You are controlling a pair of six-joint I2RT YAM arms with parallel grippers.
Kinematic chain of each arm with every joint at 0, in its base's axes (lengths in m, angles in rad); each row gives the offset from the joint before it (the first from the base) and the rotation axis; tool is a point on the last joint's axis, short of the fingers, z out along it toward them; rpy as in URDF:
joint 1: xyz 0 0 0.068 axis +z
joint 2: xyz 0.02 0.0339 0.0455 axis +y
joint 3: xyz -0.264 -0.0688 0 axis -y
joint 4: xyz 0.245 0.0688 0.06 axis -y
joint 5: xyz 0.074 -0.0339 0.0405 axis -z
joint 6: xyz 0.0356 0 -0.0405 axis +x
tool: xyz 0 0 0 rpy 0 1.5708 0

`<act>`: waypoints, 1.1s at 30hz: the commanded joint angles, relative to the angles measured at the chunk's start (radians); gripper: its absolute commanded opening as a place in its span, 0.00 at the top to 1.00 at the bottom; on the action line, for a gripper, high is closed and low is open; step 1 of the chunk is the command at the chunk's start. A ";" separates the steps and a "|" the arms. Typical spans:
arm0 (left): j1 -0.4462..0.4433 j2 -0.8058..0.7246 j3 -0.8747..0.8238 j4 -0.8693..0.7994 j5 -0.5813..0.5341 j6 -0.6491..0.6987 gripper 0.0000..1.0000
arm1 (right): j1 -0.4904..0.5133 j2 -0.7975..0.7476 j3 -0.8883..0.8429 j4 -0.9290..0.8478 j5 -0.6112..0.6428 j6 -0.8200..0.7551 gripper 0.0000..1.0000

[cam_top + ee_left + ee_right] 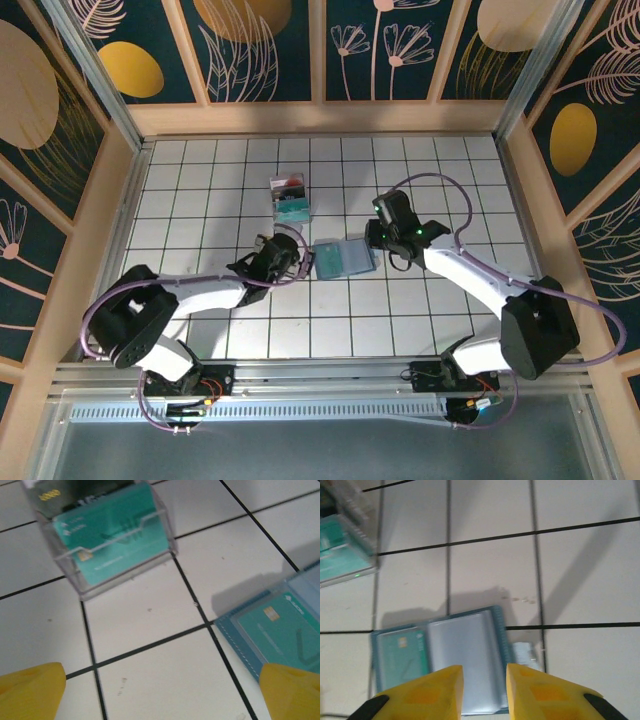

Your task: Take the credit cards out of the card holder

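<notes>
Lab test cell: aluminium rails (320, 385), tiled table (300, 330).

Table (195, 329): everything sits on it, both arms reaching in from the near edge.
Card holder (343, 258): lying open and flat at mid-table, right between the two grippers.
Card (402, 655): tucked inside the card holder's left half.
Box (291, 200): behind the card holder and a little to its left, standing apart from it.
Other cards (115, 540): standing inside the box.
Left gripper (298, 262): just left of the card holder, beside its left edge.
Right gripper (378, 248): at the card holder's right edge, above it.
</notes>
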 commanded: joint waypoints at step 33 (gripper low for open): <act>-0.019 0.217 0.053 0.108 -0.021 0.047 0.01 | 0.044 0.356 0.043 0.183 -0.379 0.087 0.77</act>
